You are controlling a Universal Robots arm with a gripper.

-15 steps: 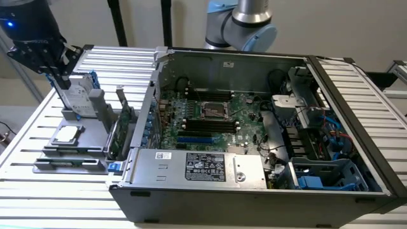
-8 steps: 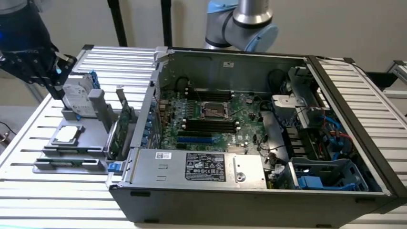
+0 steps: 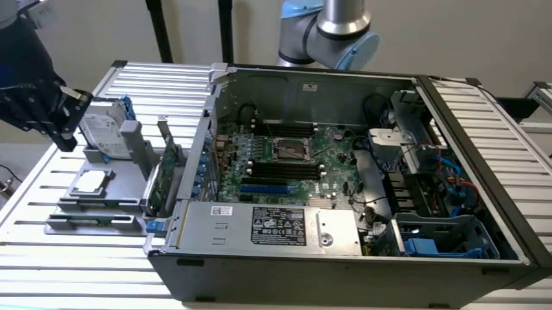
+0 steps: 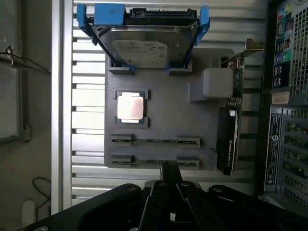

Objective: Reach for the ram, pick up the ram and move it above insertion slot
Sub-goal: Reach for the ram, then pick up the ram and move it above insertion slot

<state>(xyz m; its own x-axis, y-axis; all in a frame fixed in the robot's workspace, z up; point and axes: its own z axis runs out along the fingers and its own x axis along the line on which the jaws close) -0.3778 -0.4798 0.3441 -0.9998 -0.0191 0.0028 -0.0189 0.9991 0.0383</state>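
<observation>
Plainly, the wrist view shows the ram (image 4: pixel 155 141) edge-on in the grey tray (image 4: pixel 168 115), tool (image 4: pixel 169 174) pressed together.

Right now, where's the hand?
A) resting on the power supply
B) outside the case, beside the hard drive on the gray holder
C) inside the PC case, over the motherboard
B: in the exterior view the hand hangs beside the hard drive on the gray holder, to the exterior view's left of the open PC case; the ram sticks lie in the holder's slots.
</observation>
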